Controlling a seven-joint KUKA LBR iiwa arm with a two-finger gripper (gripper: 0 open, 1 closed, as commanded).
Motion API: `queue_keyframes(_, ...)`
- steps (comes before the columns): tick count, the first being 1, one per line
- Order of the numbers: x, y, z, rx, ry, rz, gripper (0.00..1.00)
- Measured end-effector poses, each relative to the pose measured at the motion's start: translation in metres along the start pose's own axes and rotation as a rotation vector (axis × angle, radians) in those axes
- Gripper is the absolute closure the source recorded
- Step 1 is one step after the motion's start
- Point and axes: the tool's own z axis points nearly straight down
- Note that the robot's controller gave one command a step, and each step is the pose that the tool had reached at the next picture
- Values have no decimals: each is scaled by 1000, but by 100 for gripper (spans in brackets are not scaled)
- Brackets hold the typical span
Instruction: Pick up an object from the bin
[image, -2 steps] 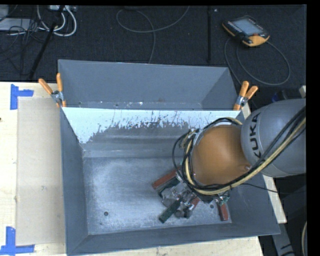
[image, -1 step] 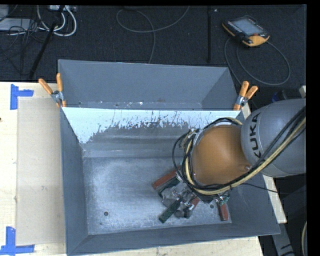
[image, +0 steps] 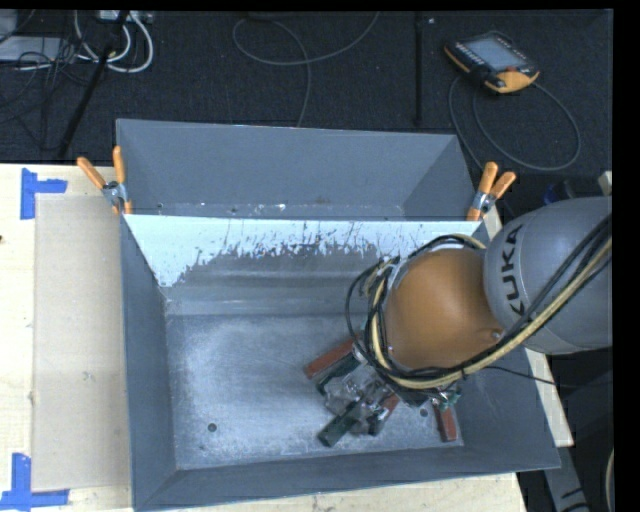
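Camera view, arm (image: 548, 285) bent down over heap (image: 345, 425)

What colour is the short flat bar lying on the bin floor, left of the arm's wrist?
The short flat bar is reddish brown, best in the camera view.

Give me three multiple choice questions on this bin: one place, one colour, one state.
1. The heap of small things lies: A far left, B lower right of the bin floor, C outside it.
2. The arm's wrist cover is: A orange, B green, C white.
3. The end effector is: A outside the bin, B high above the rim, C down at the heap.
Answers: B, the things cluster at the view's lower right; A, the cover shows orange; C, it sits low among the heap.
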Motion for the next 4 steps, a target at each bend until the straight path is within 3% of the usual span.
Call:
queue_keyframes(1, 2, 2, -19, -6, 7, -1, 100)
queue_keyframes(2, 0, 1, -41, 1, -1, 0, 100)
queue_keyframes(4, 0, 2, -74, -1, 1, 1, 100)
